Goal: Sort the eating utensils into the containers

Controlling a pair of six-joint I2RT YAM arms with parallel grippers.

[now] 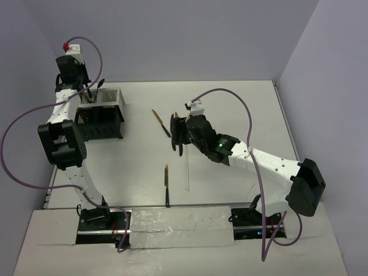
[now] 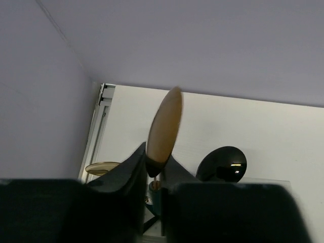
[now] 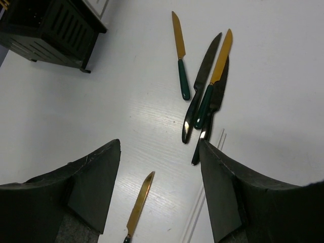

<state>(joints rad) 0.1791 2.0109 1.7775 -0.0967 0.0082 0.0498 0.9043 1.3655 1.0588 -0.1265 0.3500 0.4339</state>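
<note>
The black caddy [image 1: 101, 114] with perforated silver panels stands at the far left. My left gripper [image 1: 85, 92] hovers over it, shut on a spoon with a gold head [image 2: 164, 126] that sticks out beyond the fingertips. An all-dark spoon head [image 2: 223, 164] and another gold spoon head [image 2: 101, 167] show below it. My right gripper [image 1: 178, 137] is open and empty above mid-table. Its wrist view shows a cluster of three knives [image 3: 207, 91], a lone gold-bladed knife with a green handle [image 3: 178, 50] and another gold knife [image 3: 139, 205] between the jaws.
A thin white stick [image 1: 187, 172] lies right of the near knife [image 1: 167, 184]. Another knife [image 1: 161, 122] lies between the caddy and the right gripper. A corner of the caddy [image 3: 50, 30] shows in the right wrist view. Walls close the left and back.
</note>
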